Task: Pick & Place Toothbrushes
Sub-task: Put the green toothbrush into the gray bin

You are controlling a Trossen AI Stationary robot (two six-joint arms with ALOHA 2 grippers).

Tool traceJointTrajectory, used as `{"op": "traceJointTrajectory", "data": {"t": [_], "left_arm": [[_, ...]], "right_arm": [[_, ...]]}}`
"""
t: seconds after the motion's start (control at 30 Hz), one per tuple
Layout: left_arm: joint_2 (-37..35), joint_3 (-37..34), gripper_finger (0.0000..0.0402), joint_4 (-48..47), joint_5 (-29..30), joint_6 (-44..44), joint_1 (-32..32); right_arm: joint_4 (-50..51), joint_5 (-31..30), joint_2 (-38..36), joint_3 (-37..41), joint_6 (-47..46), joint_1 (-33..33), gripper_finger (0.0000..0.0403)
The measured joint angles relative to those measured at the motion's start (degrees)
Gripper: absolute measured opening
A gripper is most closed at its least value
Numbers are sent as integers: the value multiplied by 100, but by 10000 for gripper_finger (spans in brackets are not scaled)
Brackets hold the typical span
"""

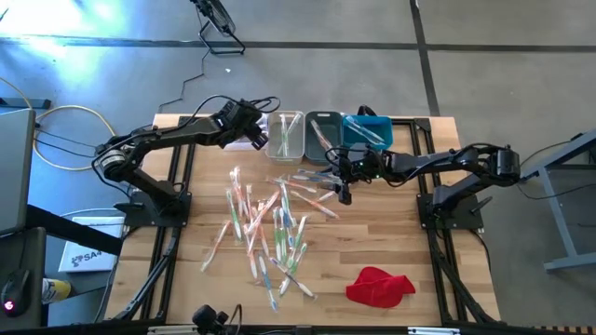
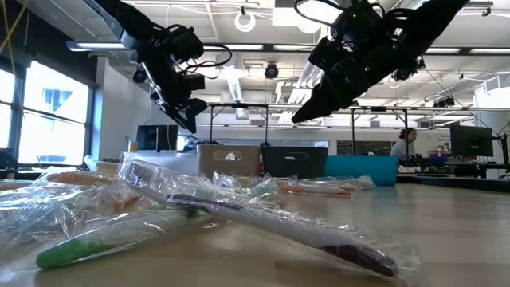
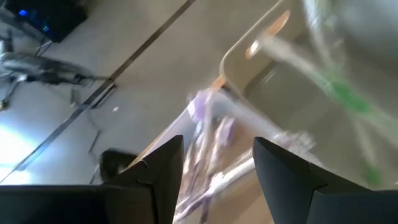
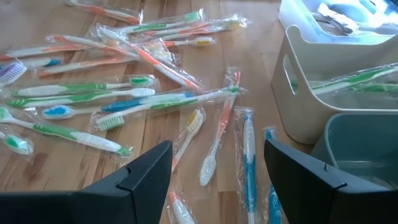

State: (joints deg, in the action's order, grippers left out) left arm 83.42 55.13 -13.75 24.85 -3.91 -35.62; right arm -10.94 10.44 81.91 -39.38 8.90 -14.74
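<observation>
Wooden table holds a scatter of wrapped toothbrushes at frame centre, w/ a row of bins along the top edge. Left gripper, jaws apart & empty, hangs over the leftmost bin; right gripper, also apart & empty, hovers by the pile's upper right. Brushes look light & stiff, wrappers probably slippery, so pinch mid-handle.

Two dark, near-black jointed arms, left arm and right arm, each on a black base frame. Thin black cables loop along the links (bundled near the wrists). Fingers are flat, matte black, wedge-shaped.
</observation>
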Motion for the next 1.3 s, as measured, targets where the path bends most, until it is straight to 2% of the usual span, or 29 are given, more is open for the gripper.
{"op": "traceJointTrajectory", "data": {"t": [0.2,0.57,0.63,0.77,0.87,1.1,1.3], "left_arm": [[0,4,187,175,-676,35,2],[0,4,187,203,-819,154,2],[0,4,187,205,-1103,130,1],[0,-48,187,258,-2051,-171,66],[-93,-280,187,482,-2453,-320,178],[-603,-1090,187,1320,-2455,-166,692],[-1374,-2033,187,2114,-2423,23,1227]], "right_arm": [[-49,2,0,0,-2,1,246],[-48,0,0,0,22,0,246],[-46,0,0,-2,20,0,246],[-46,3,0,-1,20,2,246],[-46,16,0,-1,20,1,246],[-45,20,0,-1,18,2,246],[-46,19,0,0,18,2,246]]}}
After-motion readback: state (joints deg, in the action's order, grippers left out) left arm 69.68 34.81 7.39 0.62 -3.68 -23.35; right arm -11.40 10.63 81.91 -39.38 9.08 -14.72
